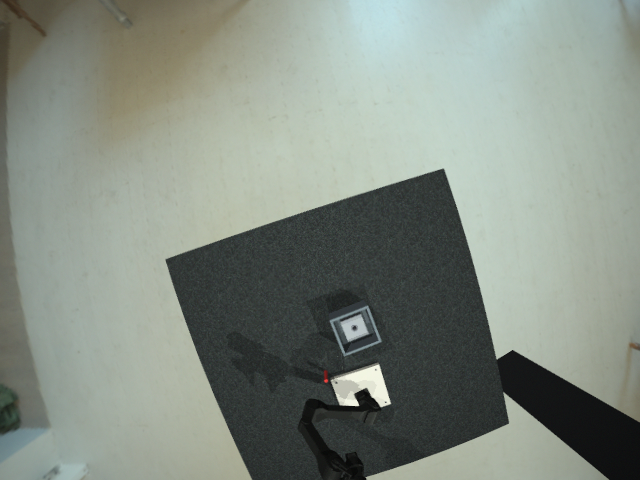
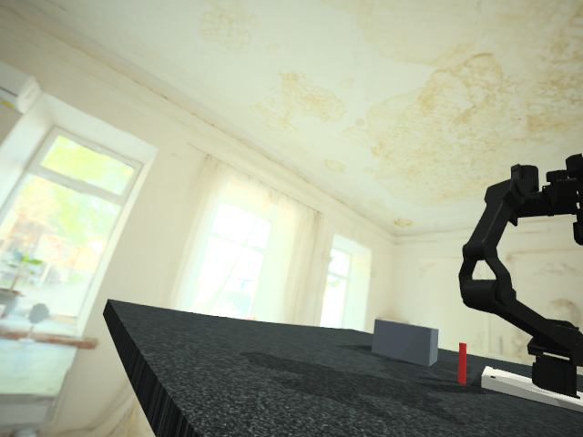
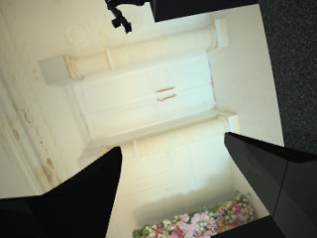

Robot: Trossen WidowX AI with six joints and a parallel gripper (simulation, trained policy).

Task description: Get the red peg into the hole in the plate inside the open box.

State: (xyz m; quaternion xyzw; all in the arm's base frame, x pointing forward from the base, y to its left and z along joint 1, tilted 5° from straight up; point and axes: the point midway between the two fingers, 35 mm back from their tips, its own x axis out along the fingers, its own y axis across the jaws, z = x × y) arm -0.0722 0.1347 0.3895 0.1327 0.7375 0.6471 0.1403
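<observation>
The red peg (image 1: 325, 376) (image 2: 462, 363) stands upright on the dark table, beside the white base of the arm. The open grey box (image 1: 362, 348) (image 2: 404, 343) stands farther out on the table. In the top view, the light plate (image 1: 346, 334) shows at the box's bottom, with a dark, unfilled hole near its middle. My gripper (image 3: 172, 144) is open, with its two fingers wide apart and nothing between them. It is raised and turned away from the peg and box. Its fingertips are out of frame in the exterior view and cannot be made out in the top view.
The arm's white base plate (image 1: 373, 375) (image 2: 506, 386) lies close beside the peg, with the box on its other side. The dark table (image 1: 413, 258) (image 2: 282, 357) has open edges. A black beam (image 1: 568, 403) extends from the table's right edge in the top view.
</observation>
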